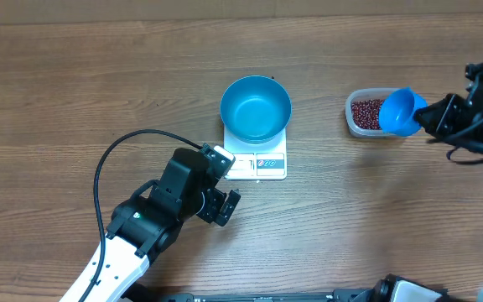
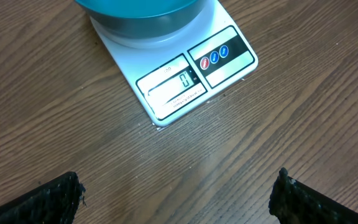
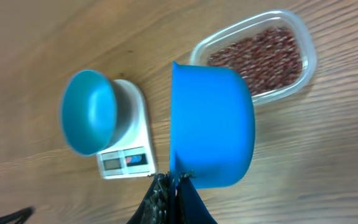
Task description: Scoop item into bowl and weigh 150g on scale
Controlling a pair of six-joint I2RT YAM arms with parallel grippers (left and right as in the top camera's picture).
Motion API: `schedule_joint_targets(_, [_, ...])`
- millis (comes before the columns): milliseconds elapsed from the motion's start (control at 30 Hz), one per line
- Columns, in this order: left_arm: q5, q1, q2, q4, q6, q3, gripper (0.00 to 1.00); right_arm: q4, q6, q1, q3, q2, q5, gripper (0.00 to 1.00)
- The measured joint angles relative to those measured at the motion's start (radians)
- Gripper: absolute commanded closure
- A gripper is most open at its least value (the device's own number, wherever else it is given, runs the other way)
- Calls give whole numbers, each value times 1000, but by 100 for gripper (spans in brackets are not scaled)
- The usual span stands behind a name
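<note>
The blue bowl (image 1: 256, 109) sits on the white scale (image 1: 258, 164) at mid-table and looks bare inside. The dark red-brown beans (image 1: 366, 111) lie in a clear tub (image 1: 351, 120) to the right. My right gripper (image 1: 424, 117) is shut on the handle of a small blue scoop (image 1: 399, 111), which hangs over the tub's right end. In the right wrist view the scoop (image 3: 213, 127) is tilted on its side in front of the beans (image 3: 260, 53). My left gripper (image 1: 226, 206) is open over bare wood, just front-left of the scale (image 2: 179, 81).
A black cable (image 1: 116, 155) loops over the table left of my left arm. The right arm's body (image 1: 476, 109) stands at the right edge. The tub's far rim (image 3: 291, 18) lies close to the scoop.
</note>
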Motion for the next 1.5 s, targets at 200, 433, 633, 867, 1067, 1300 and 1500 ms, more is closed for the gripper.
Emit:
schedule_joint_targets(200, [0,0,0,0,0,0,0,95,-51,0,0,82,66,96])
schedule_joint_targets(433, [0,0,0,0,0,0,0,238,-89,6,0,95,134,96])
schedule_joint_targets(633, [-1,0,0,0,0,0,0,267,-106,27,0,95,208,96])
schedule_joint_targets(867, [-3,0,0,0,0,0,0,234,-128,28,0,98,235,96])
schedule_joint_targets(1067, [-3,0,0,0,0,0,0,238,-148,71,0,144,265,96])
schedule_joint_targets(1300, [-3,0,0,0,0,0,0,238,-151,167,0,195,393,96])
schedule_joint_targets(1500, [-3,0,0,0,0,0,0,238,-139,204,0,240,489,96])
